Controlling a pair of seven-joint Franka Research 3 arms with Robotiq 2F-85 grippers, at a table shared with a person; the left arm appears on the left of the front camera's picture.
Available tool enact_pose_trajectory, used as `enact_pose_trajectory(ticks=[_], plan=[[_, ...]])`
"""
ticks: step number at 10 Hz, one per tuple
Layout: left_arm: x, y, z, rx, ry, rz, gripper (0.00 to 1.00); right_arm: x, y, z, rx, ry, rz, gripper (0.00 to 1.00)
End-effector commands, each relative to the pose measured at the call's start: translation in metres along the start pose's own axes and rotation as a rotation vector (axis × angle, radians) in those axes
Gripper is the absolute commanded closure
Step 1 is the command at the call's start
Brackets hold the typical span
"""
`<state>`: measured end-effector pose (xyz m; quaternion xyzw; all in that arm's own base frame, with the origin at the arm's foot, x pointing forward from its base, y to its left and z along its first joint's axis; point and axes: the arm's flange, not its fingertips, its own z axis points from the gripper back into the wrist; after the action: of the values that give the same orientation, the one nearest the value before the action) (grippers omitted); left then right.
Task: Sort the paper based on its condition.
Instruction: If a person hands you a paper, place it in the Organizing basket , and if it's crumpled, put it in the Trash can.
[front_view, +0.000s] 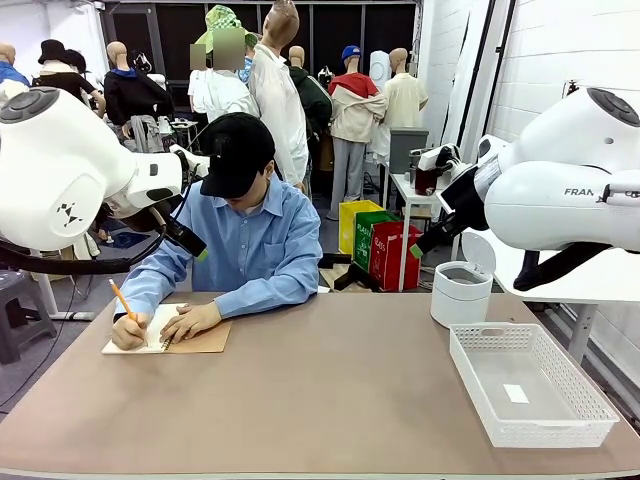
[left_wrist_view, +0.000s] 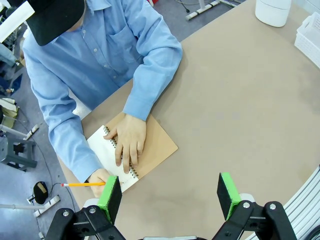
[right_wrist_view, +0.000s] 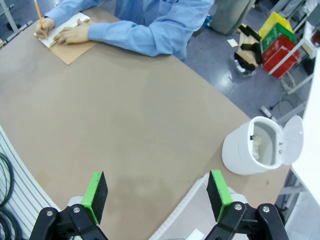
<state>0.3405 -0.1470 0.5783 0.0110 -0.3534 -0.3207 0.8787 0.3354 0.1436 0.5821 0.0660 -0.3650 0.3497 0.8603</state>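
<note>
The left gripper (left_wrist_view: 168, 192), black with green pads, is hanging over the left side of the flat brown table (front_view: 330, 400). Its jaws are standing wide apart and gripping nothing. The right gripper (right_wrist_view: 156, 192), of the same make, is hanging over the right side, likewise fully spread and empty.

At the far left a person in a light blue shirt is sitting at the table and bending over a spiral-bound notebook with a brown cardboard cover (left_wrist_view: 157, 145). The paper (left_wrist_view: 99, 144), a smooth white sheet, is lying bound in that notebook, which is open on the table. One hand (left_wrist_view: 130, 140) is pressing flat across the spiral, while the other hand (front_view: 128, 330) is holding an orange pencil (front_view: 122, 298) to the sheet.

At the far right a round white plastic bin (front_view: 460, 295) is standing with its lid tipped open. In the right wrist view, what looks like a wrinkly white wad (right_wrist_view: 257, 146) is lying inside it. Near the bin, at the near right, a white plastic mesh basket (front_view: 550, 432) is sitting on the table, with a small white slip (front_view: 516, 393) lying on its floor.
</note>
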Motion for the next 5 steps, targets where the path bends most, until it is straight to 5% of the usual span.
enact_pose_trajectory(ticks=[1,5], plan=[[0.0003,0.0000,-0.0003,0.000,0.000,-0.004,0.00,0.0008,-0.0002,0.0007,0.001,0.000,0.000,0.00],[0.0003,0.0000,-0.0003,0.000,0.000,-0.004,0.00,0.0008,-0.0002,0.0007,0.001,0.000,0.000,0.00]])
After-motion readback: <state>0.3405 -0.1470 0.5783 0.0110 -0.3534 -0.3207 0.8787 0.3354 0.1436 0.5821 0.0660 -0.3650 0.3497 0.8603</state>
